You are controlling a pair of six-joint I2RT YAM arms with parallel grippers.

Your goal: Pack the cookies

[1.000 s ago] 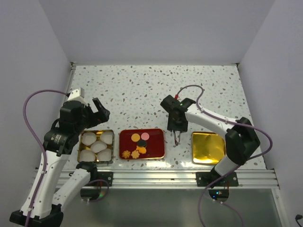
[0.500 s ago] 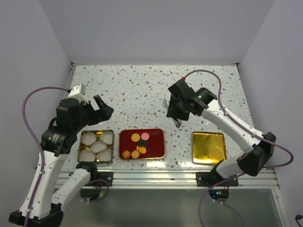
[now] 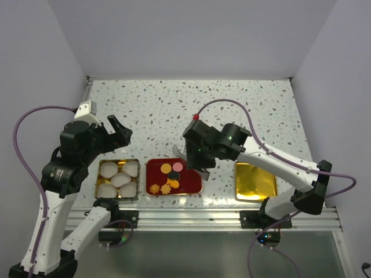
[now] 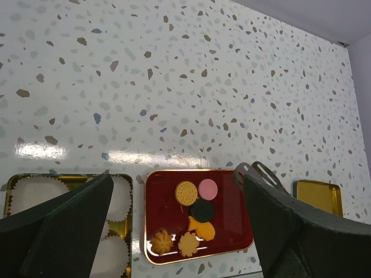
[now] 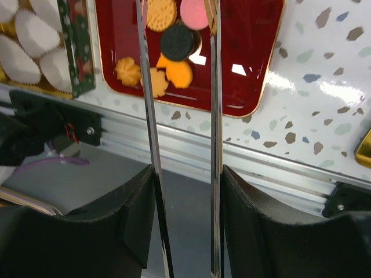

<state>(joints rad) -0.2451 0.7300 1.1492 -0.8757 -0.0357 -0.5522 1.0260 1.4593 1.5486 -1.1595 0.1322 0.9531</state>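
The cookies lie on a red tray [image 3: 194, 179]: a round yellow one [image 3: 166, 168], a pink one [image 3: 177, 167], a dark one [image 3: 172, 174], an orange one [image 3: 173, 183] and two flower-shaped ones [image 3: 160, 189]. My right gripper [image 3: 200, 152] is shut on metal tongs [image 3: 178, 152], whose tips hang over the tray's far right part. In the right wrist view the gripper [image 5: 186, 169] holds the two tong blades [image 5: 146, 87] apart, either side of the pink [image 5: 194, 13] and dark [image 5: 177, 41] cookies. My left gripper [image 3: 119, 132] is open and empty, high above the table; it sees the cookies [image 4: 203, 210].
A gold tin [image 3: 99, 180] with several white paper cups [image 3: 119, 179] stands left of the tray. A gold lid [image 3: 255, 180] lies to the right. The aluminium rail [image 3: 191, 217] runs along the near edge.
My right arm has lifted from right of the tray and swung left, bringing the tongs over the tray. My left arm has risen slightly.
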